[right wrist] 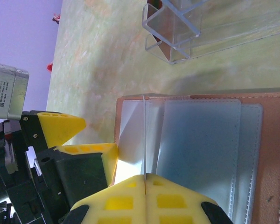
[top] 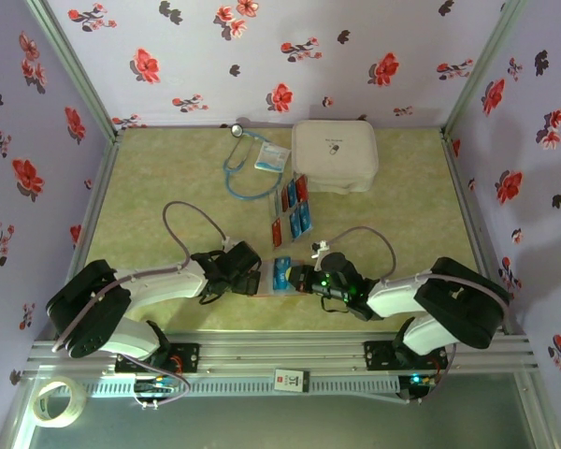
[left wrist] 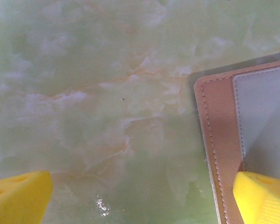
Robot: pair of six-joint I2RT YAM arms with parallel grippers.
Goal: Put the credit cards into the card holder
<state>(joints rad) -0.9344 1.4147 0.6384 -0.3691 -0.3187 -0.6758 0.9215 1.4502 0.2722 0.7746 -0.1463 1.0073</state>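
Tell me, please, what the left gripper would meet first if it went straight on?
Likely the card holder: the open left gripper points down at the table, one finger over the holder's edge, though depth is unclear.

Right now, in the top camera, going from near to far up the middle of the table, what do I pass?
The card holder → clear tray holding credit cards → white case.

White left arm (top: 154, 281) and right arm (top: 397, 295), black joints, looping grey cables (top: 182, 224); yellow gridded fingers (right wrist: 126, 186); green light (top: 324, 278)
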